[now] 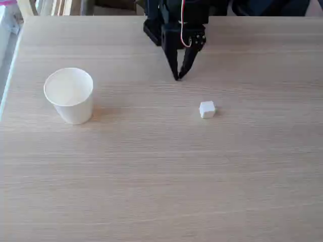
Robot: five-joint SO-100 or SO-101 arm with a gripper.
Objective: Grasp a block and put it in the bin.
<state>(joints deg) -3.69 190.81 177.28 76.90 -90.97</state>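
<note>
A pale wood-grain surface [151, 176] is filling the fixed view, its grain running from side to side. A white paper cup [69, 96] is standing upright on it, mouth open to the ceiling, throwing a soft shadow to its right. Well to the right of the cup, a small white block [207, 109] is lying on the surface, apart from it.

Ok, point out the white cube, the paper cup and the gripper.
White cube [207, 109]: fixed view, on its front face.
White paper cup [75, 110]: fixed view, on its outer wall below the rim.
Gripper [177, 76]: fixed view, where its fingertips meet.
</note>
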